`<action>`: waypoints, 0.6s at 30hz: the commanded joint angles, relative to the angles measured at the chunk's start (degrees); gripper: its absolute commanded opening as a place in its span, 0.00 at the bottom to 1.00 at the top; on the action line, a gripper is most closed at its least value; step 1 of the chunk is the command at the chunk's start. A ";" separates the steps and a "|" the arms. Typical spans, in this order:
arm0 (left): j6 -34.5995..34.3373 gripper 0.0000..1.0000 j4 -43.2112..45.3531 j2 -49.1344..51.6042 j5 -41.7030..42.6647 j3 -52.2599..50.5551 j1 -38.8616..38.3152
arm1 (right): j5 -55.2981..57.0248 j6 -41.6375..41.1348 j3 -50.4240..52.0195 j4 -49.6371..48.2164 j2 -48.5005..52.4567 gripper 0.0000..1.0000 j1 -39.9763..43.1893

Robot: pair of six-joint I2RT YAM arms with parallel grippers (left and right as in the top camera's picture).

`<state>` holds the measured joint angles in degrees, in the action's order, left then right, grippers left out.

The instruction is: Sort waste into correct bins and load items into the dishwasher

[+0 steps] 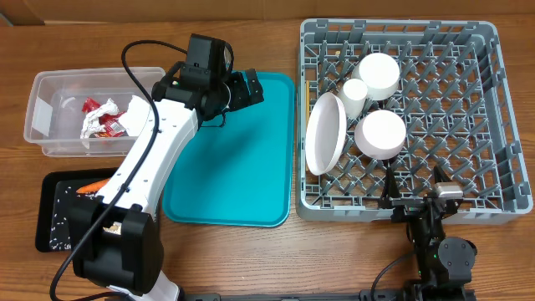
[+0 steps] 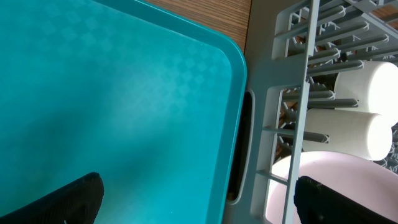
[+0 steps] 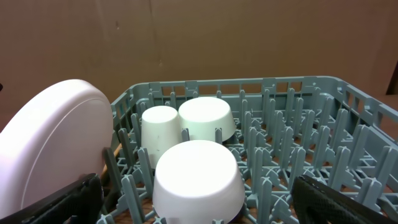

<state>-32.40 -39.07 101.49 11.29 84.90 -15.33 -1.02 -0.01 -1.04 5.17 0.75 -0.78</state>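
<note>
The grey dishwasher rack (image 1: 493,167) holds a plate (image 1: 324,134) on edge, two upturned bowls (image 1: 379,73) (image 1: 380,134) and a cup (image 1: 354,92). A red wrapper (image 1: 111,125) and white napkins (image 1: 94,117) lie in the clear tub (image 1: 50,117). On the black tray (image 1: 54,217) are crumbs and a carrot (image 1: 90,187). My left gripper (image 1: 251,88) (image 2: 199,205) hovers open and empty over the teal tray's far right part. At the rack's front wall my right gripper (image 1: 418,199) (image 3: 199,202) stands open and empty, facing the near bowl (image 3: 196,180).
The teal tray (image 1: 234,167) (image 2: 112,93) lies bare between the bins and the rack, its right rim close to the rack's wall (image 2: 298,93). My left arm reaches from the front left across the black tray. A brown wall stands behind the rack.
</note>
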 commanded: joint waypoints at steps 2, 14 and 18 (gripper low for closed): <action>1.14 1.00 0.09 0.09 -0.33 0.72 -0.07 | 0.46 0.26 0.57 -0.33 0.07 1.00 0.26; 1.14 1.00 -0.63 -4.66 -1.22 0.44 -0.37 | 0.48 0.26 0.57 -0.33 0.07 1.00 0.26; 1.14 1.00 -0.63 -10.58 -1.22 0.44 -0.76 | 0.46 0.26 0.57 -0.33 0.07 1.00 0.26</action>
<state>-32.40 -39.77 98.78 10.85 84.77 -15.38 -1.04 0.01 -1.04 5.15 0.75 -0.78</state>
